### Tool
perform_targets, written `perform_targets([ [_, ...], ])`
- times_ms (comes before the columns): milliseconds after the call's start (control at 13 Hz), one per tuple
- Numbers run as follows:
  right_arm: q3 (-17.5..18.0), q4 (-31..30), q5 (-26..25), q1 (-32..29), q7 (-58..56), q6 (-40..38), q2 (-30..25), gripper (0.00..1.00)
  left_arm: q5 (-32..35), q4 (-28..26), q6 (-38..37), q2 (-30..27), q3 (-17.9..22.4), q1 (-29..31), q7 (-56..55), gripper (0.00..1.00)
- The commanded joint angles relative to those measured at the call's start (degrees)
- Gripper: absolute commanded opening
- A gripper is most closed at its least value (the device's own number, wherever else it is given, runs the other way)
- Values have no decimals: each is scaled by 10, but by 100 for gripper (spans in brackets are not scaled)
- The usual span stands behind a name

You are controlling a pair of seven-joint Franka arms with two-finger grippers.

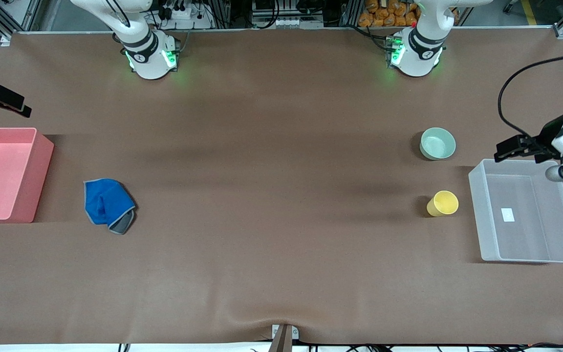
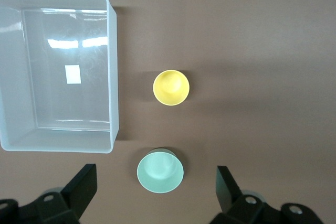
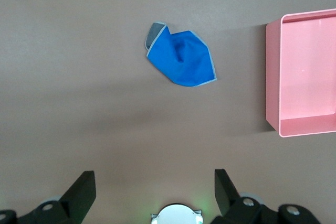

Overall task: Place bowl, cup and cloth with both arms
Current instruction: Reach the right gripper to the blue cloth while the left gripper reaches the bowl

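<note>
The mint-green bowl (image 1: 438, 143) stands upright on the brown table toward the left arm's end. The yellow cup (image 1: 443, 203) stands nearer to the front camera than the bowl. The blue cloth (image 1: 107, 203) lies crumpled toward the right arm's end. My left gripper (image 1: 506, 149) hangs high in the air, open and empty. In the left wrist view the left gripper (image 2: 156, 170) is open, with the bowl (image 2: 160, 171) far below between its fingers and the cup (image 2: 170, 87) beside it. My right gripper (image 1: 20, 107) also hangs high, and the right wrist view shows it (image 3: 153, 173) open and empty, with the cloth (image 3: 181, 59) below.
A clear plastic bin (image 1: 477, 210) stands beside the cup at the left arm's end and also shows in the left wrist view (image 2: 113, 77). A pink bin (image 1: 42, 171) stands beside the cloth at the right arm's end and also shows in the right wrist view (image 3: 273, 77).
</note>
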Motion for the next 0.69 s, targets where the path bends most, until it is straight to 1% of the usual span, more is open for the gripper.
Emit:
perform_targets([
  [0, -3, 5, 6, 5, 3, -6, 23, 100, 1, -67, 33, -28, -1, 6, 0, 100],
  [231, -1, 6, 13, 10, 3, -3, 65, 100, 7, -199, 92, -103, -2, 6, 1, 100],
  [308, -1, 7, 14, 24, 2, -2, 82, 100, 8, -246, 118, -131, -1, 6, 2, 100],
  [385, -3, 10, 6, 41, 2, 1, 101, 100, 10, -296, 148, -155, -2, 5, 3, 100],
  [462, -3, 9, 3, 48, 5, 15, 118, 100, 11, -339, 175, -175, -2, 5, 3, 100],
  [615, -4, 12, 4, 42, 5, 36, 165, 100, 32, -399, 214, -194, -3, 5, 3, 100],
])
